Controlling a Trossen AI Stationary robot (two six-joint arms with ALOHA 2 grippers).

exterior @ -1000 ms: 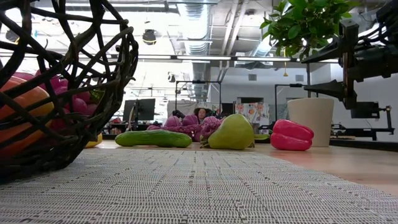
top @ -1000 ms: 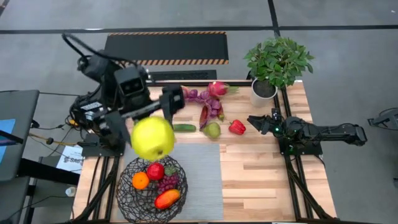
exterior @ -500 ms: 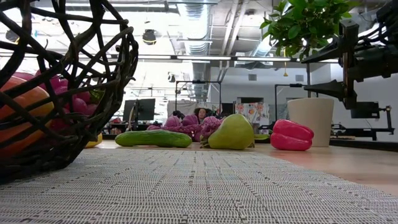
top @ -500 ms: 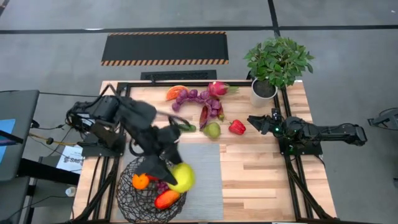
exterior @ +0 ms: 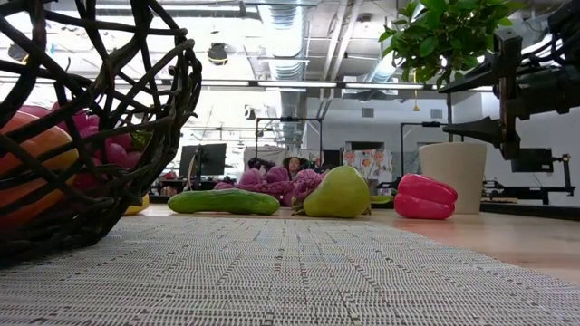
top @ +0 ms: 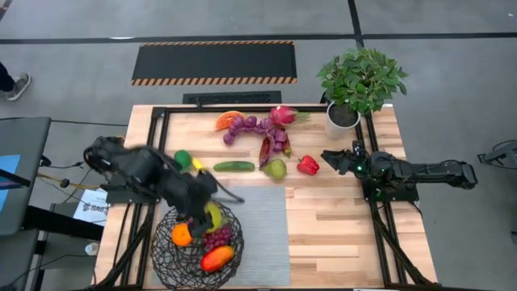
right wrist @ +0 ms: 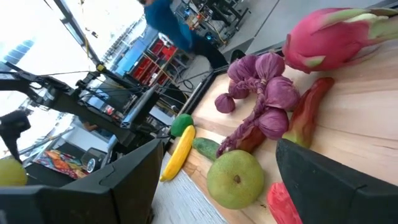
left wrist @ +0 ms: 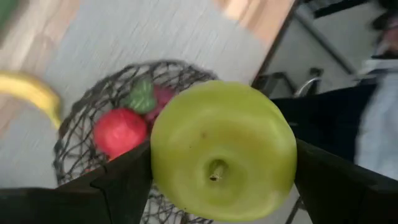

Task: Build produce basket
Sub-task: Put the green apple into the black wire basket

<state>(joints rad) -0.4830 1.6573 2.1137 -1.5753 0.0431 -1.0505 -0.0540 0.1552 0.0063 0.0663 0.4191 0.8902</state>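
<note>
Green apple (left wrist: 222,149) above basket (top: 166,242) rim.

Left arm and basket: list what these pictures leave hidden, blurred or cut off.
- High view: the left hand is motion-blurred over the basket; its grip on the green apple is unreadable there.
- Low view: the basket is cut off by the left edge; the apple is out of view.
- Left wrist view: the apple hides much of the basket.
</note>
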